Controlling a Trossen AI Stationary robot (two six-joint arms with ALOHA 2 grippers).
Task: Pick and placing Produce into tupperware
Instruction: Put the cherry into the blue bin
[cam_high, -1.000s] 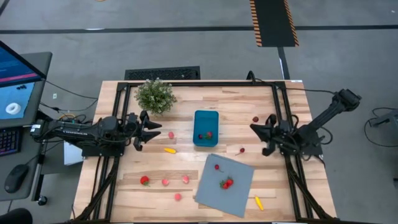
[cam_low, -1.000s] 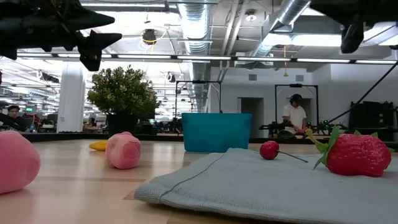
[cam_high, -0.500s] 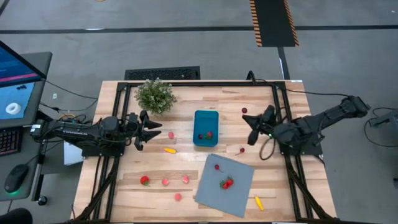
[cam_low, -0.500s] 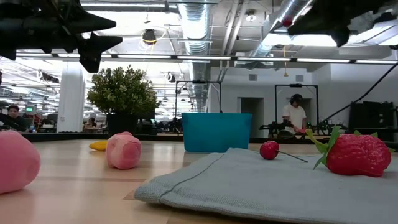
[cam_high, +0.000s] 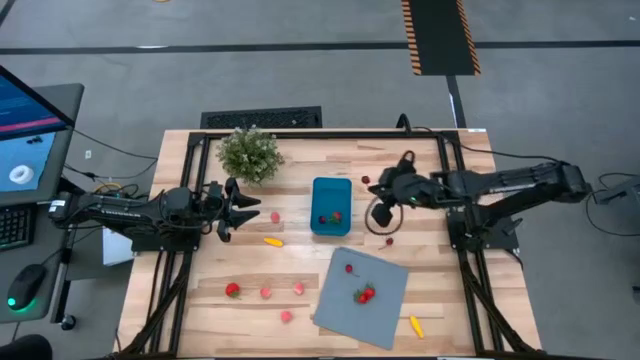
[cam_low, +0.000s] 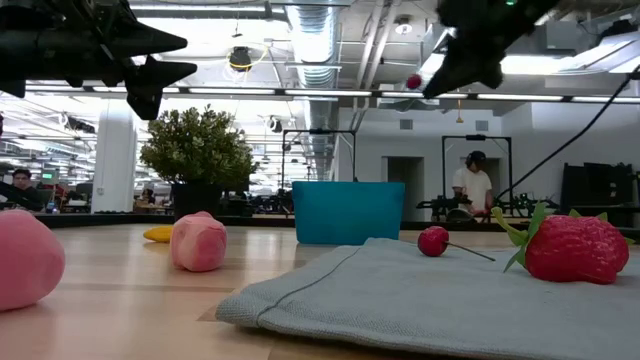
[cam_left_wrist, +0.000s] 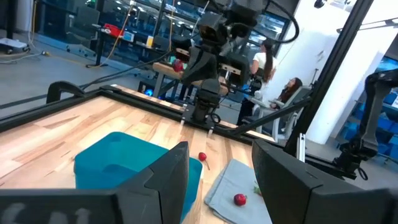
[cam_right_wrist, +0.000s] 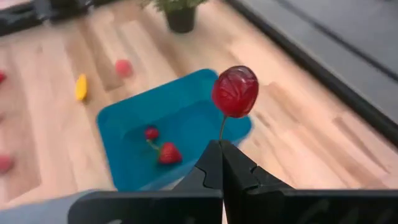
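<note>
High view: we see the right gripper (cam_high: 372, 187) extended over the table (cam_high: 300, 150), just to the right of the tupperware (cam_high: 331, 207) and raised above the surface. Its jaws are clenched on the thin stem of a dark red cherry (cam_right_wrist: 235, 91); in the right wrist view the cherry stands above the fingertips (cam_right_wrist: 221, 160), with the teal tub below and beyond it. In the low view the cherry (cam_low: 413, 81) hangs well above the tub's rim (cam_low: 348, 184).

The tupperware already contains a strawberry (cam_right_wrist: 168, 153) and a second small cherry (cam_right_wrist: 151, 133).

The left gripper (cam_high: 245, 208) waits at the left side of the table, near the potted plant (cam_high: 249, 153), raised off the surface. We see its fingers (cam_left_wrist: 165, 180) parted, with nothing between them.

Remaining produce lies loose on the table: a pink piece (cam_high: 275, 216) and a yellow-orange piece (cam_high: 272, 241) left of the tub, a cherry (cam_high: 389, 241) to its right, and a strawberry (cam_high: 232, 290) with three pink pieces (cam_high: 266, 292) toward the front. The grey-blue sheet (cam_high: 385, 310) carries a cherry (cam_high: 348, 268) and a strawberry cluster (cam_high: 364, 294); a yellow-orange piece (cam_high: 415, 326) lies just beside its right edge.
</note>
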